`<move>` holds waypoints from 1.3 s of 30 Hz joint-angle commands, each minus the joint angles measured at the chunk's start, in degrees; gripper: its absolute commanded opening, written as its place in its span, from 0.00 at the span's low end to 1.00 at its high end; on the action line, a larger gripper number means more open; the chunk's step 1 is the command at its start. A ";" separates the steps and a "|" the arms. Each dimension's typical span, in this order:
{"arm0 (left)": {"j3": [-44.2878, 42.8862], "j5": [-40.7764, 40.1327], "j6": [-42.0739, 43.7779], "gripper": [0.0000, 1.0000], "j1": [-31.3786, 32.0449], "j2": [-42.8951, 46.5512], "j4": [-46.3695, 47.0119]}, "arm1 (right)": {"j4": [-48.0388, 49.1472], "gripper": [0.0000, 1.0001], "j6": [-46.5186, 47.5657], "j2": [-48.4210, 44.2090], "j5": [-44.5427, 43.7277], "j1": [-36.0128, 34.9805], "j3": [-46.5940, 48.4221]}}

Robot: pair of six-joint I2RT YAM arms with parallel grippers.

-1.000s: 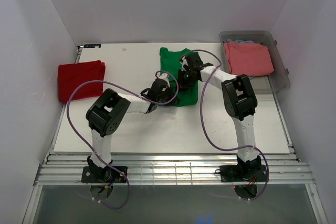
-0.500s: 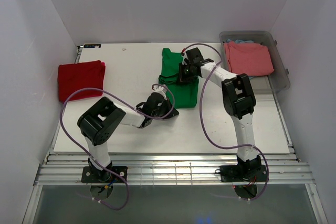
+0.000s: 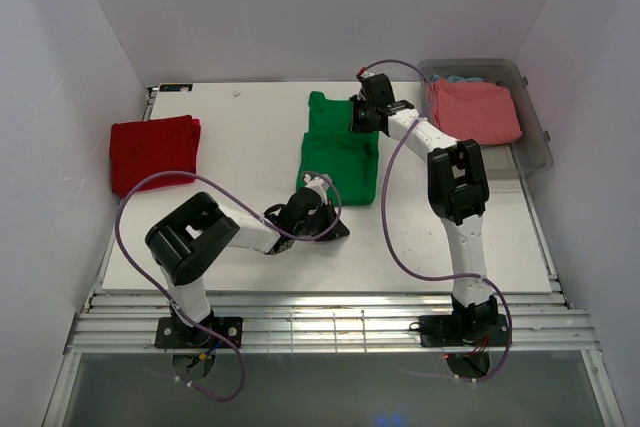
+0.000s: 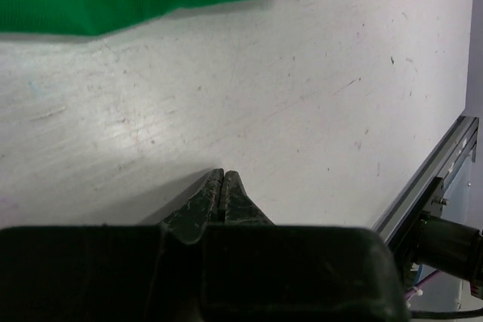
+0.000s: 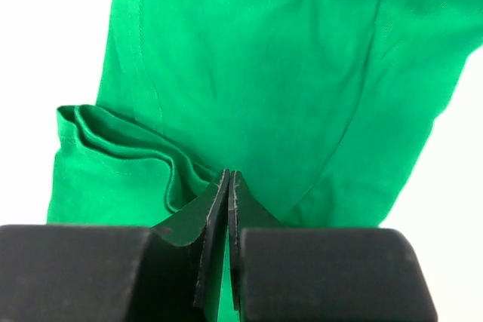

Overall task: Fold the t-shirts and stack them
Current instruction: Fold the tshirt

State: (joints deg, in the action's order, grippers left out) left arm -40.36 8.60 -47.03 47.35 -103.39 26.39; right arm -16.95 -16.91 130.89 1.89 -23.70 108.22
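Your right pincer (image 5: 229, 175), closed empty, hovers over the green t-shirt (image 3: 340, 152); your left pincer (image 4: 224, 173), closed empty, hangs over the table (image 4: 317, 96), hem just ahead.

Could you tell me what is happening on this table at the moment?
The robot is partway through folding t-shirts. The right gripper appears shut and empty above the far part of the green t-shirt, in the middle of the table. The left gripper is shut and empty, over bare table just off the shirt's near edge. A red t-shirt lies folded at the left, and a salmon-pink t-shirt sits in the clear bin on the right.
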 commanded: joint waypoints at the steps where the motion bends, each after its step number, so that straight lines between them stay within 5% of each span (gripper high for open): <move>1: 2.83 -2.26 2.29 0.00 0.72 2.04 -14.17 | 4.64 0.08 2.23 -6.52 -3.21 0.06 0.51; 7: -7.09 -12.36 5.18 0.00 0.64 9.52 -26.02 | 4.04 0.11 1.96 -16.53 1.87 0.06 -8.54; 10: -11.75 -16.94 6.59 0.06 -0.94 10.67 -32.19 | 2.89 0.36 1.79 -21.72 4.77 0.06 -16.18; 12: -12.37 -15.73 7.21 0.30 -4.26 11.28 -32.46 | 2.28 0.55 1.61 -25.22 5.75 0.06 -22.69; 14: -12.20 -13.71 7.21 0.62 -7.43 11.81 -32.46 | 1.13 0.63 1.53 -27.17 8.03 -0.03 -26.56; 16: -11.06 -10.20 7.47 0.76 -12.36 13.12 -31.06 | 0.25 0.65 0.57 -29.63 9.00 0.06 -31.83; 17: -10.88 -9.05 8.61 0.97 -15.16 13.48 -30.62 | 0.34 0.68 0.04 -30.51 9.18 0.06 -33.59; 27: -11.59 5.89 13.37 0.98 -25.29 7.16 -22.98 | 3.41 0.76 -2.69 -37.55 6.37 0.06 -47.93; 39: -12.11 11.09 10.46 0.98 -25.47 -0.14 -18.75 | 9.65 0.77 -7.53 -33.78 5.67 0.06 -52.85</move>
State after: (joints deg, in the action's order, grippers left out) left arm -52.05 18.00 -36.07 21.93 -102.04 7.64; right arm -11.22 -22.35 95.85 8.03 -23.70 56.49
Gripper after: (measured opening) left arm 0.979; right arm 0.767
